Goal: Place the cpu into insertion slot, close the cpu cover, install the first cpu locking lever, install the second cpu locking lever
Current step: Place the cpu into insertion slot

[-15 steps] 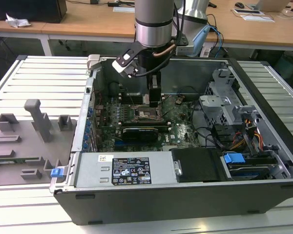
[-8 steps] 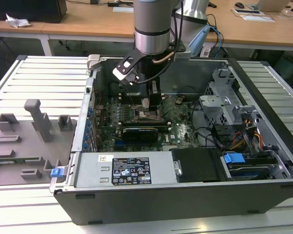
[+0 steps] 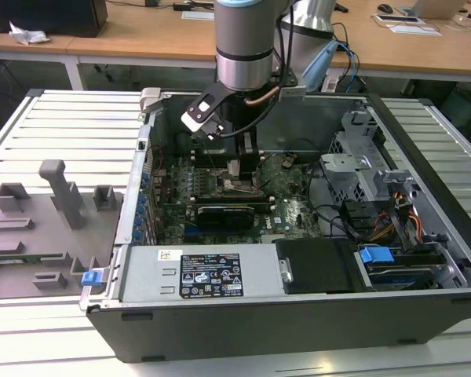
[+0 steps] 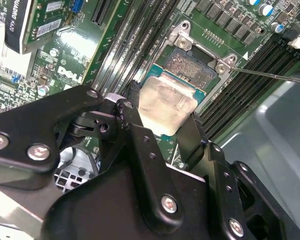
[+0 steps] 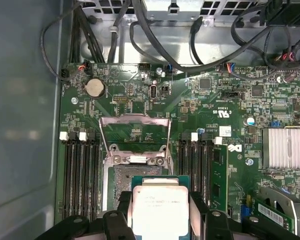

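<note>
Green motherboard (image 5: pixel 140 100), cpu (image 5: pixel 160 215) in the pincer (image 5: pixel 161 207), over the open insertion slot (image 4: pixel 192 65)

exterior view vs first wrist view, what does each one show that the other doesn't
Exterior view's extras: the arm, the whole case, the power supply and a grey tray at the exterior view's left. First wrist view's extras: a clear look at the cpu held over the slot, the cover raised open, and a coin battery. Shared: the gripper and the green board.
</note>
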